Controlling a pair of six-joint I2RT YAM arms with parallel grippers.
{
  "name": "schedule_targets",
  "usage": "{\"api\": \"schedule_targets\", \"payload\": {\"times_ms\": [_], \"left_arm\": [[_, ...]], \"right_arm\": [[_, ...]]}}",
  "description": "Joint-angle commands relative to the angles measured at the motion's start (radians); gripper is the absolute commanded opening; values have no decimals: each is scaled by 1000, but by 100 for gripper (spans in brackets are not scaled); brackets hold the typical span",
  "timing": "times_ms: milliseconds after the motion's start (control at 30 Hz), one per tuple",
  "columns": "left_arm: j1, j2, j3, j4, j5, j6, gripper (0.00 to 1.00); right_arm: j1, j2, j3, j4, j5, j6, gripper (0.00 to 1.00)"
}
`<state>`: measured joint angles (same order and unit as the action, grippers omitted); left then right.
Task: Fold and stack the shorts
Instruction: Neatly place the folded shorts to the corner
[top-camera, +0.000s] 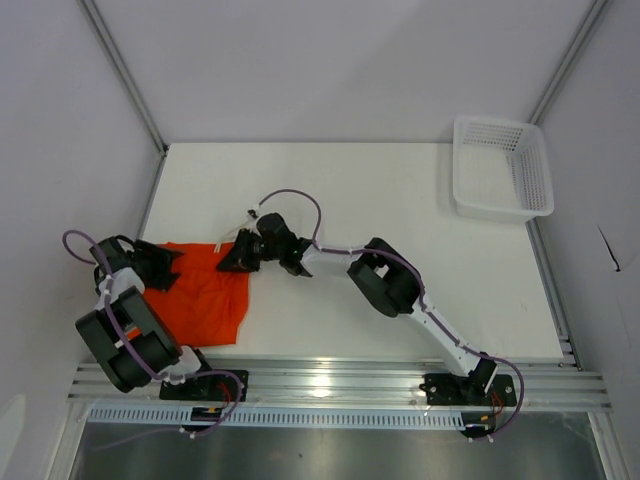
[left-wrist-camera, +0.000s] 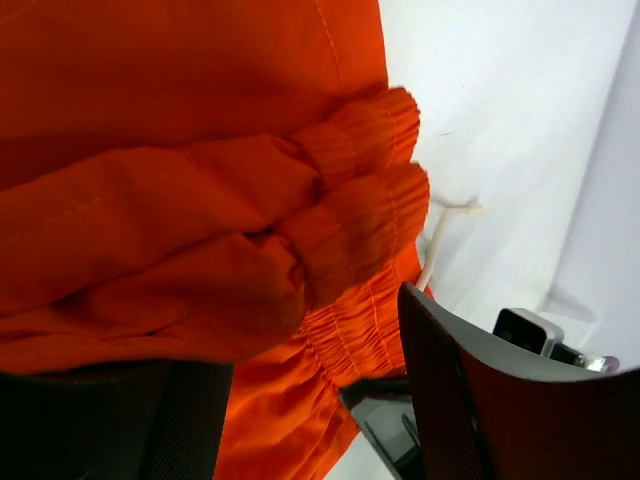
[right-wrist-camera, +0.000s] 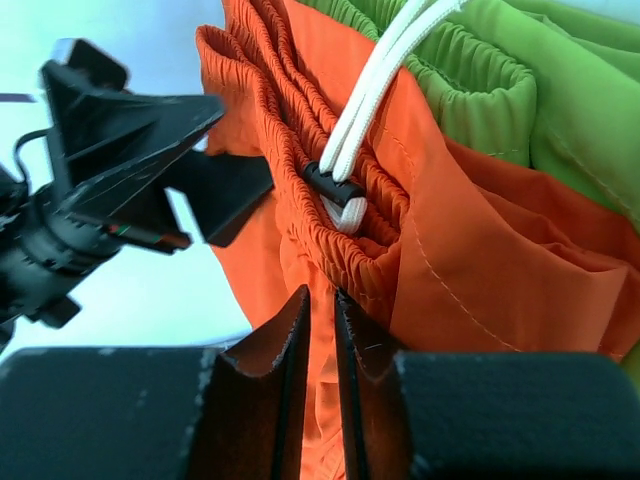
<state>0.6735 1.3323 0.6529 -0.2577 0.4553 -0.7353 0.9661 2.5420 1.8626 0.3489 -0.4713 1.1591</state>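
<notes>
At the left edge of the bench (top-camera: 400, 200), holds the left hand open over the orange shorts (top-camera: 210, 295): fingers (left-wrist-camera: 480, 400) wide apart and gripping nothing, probably to let go of that end. Lays most of the orange cloth flat between the two hands, near the front-left corner. Shows a white drawstring (left-wrist-camera: 440, 235) hanging loose off the waistband onto the bench. Further right, pinches the waistband's other end with the right hand (top-camera: 234, 260), jaws nearly together with only a thin fold of orange hem between them, just below the drawstring's black toggle (right-wrist-camera: 325, 182); seems chosen to steady that edge. Reveals the green shorts (right-wrist-camera: 500, 80) only from the right wrist, touching the orange pair beside that hand; the orange lies over the green. Judging by this, sits late in the job, with the folded orange pair already laid on the green. Leaves the basket (top-camera: 500, 170) at the far right back corner, well apart from both hands and not needed for this step.
</notes>
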Motion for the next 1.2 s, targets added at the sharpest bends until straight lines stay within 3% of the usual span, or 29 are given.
{"api": "schedule_targets", "payload": {"times_ms": [0, 200, 367, 467, 500, 567, 633, 700, 833, 933, 1000, 1033, 1167], "left_arm": [[24, 68, -33, 193, 78, -67, 66], [26, 88, -38, 253, 135, -99, 69], [0, -102, 51, 80, 52, -1, 80], [-18, -185, 126, -23, 51, 40, 89], [-26, -202, 145, -47, 42, 54, 92], [-70, -243, 214, -102, 34, 68, 99], [-106, -258, 279, -144, 2, 83, 99], [-170, -275, 307, -167, -16, 83, 99], [-330, -300, 335, -160, -82, 65, 99], [-551, -323, 340, -132, -176, 54, 99], [-705, -355, 329, -108, -315, 59, 99], [-750, -369, 321, -100, -316, 60, 99], [-954, -464, 268, -84, -559, 115, 99]], "right_arm": [[-3, -9, 6, -68, 42, -33, 19], [13, -29, 61, -133, 52, -90, 22], [6, -80, 79, -162, 63, -147, 37], [-4, -156, 76, -205, 74, -200, 57], [-16, -207, 73, -241, 80, -208, 70], [-29, -264, 64, -277, 100, -252, 80], [-50, -362, 46, -358, 134, -289, 92], [-63, -437, -11, -434, 203, -358, 100], [-105, -668, -133, -513, 286, -441, 100], [-132, -825, -236, -585, 397, -528, 99], [-147, -943, -325, -626, 497, -587, 99], [-147, -944, -359, -637, 534, -607, 100], [-174, -1223, -575, -619, 723, -674, 100]]}}
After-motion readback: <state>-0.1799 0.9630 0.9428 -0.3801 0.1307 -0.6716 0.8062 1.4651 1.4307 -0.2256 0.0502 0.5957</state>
